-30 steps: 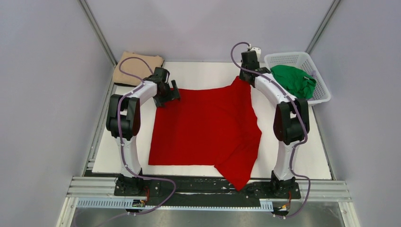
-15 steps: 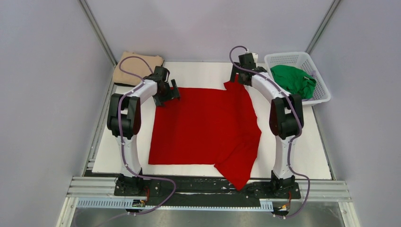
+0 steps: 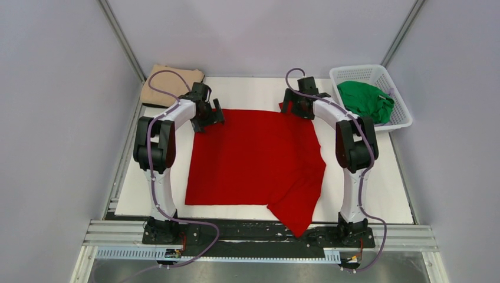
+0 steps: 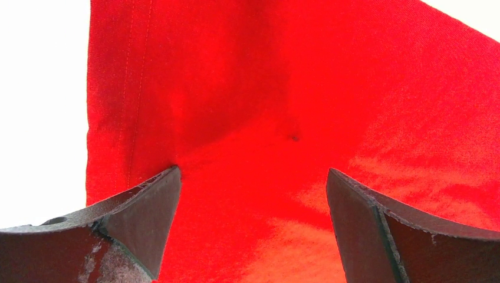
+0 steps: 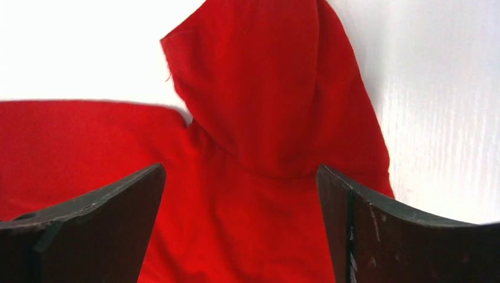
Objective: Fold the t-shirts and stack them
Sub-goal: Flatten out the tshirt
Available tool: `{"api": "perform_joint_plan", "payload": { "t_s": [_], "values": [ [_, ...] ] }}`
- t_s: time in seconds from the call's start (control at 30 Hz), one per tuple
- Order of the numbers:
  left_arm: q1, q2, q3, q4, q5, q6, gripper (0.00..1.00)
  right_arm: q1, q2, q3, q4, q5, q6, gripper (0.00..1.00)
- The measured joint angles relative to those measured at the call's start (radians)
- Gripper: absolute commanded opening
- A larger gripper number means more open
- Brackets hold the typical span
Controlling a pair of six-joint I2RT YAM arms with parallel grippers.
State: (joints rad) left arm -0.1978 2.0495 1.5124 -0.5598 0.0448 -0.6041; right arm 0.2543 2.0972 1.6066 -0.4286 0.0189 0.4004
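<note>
The red t-shirt point(image 3: 253, 159) lies spread across the white table, one corner trailing over the near edge. My left gripper point(image 3: 210, 118) stands open at its far left corner; in the left wrist view the gripper point(image 4: 252, 171) hovers over flat red cloth point(image 4: 295, 88), nothing pinched. My right gripper point(image 3: 293, 106) is open at the far right corner; the right wrist view shows the gripper point(image 5: 241, 167) above a loose, bunched flap of red cloth point(image 5: 277, 88) lying free. The tan t-shirt point(image 3: 171, 82) sits folded at the back left. The green t-shirt point(image 3: 365, 99) is crumpled in the basket.
A white lattice basket point(image 3: 359, 69) stands at the back right corner, beside the right arm. Grey walls close in the table on three sides. Bare white tabletop point(image 3: 247, 91) runs behind the red shirt and along its right side.
My right gripper opened and let go of the red shirt's far right corner, then swung left and lower. The lifted cloth dropped onto the table. The left arm stayed put.
</note>
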Motion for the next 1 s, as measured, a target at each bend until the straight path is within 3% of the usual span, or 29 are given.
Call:
{"api": "perform_joint_plan", "payload": {
  "t_s": [0.27,0.43,0.7,0.87,1.0],
  "values": [
    [0.0,0.0,0.0,0.0,-0.002,0.0,1.0,-0.047,0.05,-0.028,0.072,-0.027,0.061,1.0],
    [0.0,0.0,-0.001,0.0,-0.003,0.0,1.0,-0.071,-0.062,-0.222,0.188,0.005,0.12,1.0],
    [0.0,-0.015,-0.027,0.019,0.0,0.0,1.0,-0.08,-0.242,-0.458,0.197,0.096,0.198,1.0],
    [0.0,-0.017,-0.029,0.021,0.009,0.001,1.0,-0.087,-0.252,-0.438,0.152,0.093,0.184,1.0],
    [0.001,-0.017,-0.029,0.02,0.014,0.001,1.0,-0.089,-0.241,-0.325,0.126,0.033,0.147,1.0]
  ]
}}
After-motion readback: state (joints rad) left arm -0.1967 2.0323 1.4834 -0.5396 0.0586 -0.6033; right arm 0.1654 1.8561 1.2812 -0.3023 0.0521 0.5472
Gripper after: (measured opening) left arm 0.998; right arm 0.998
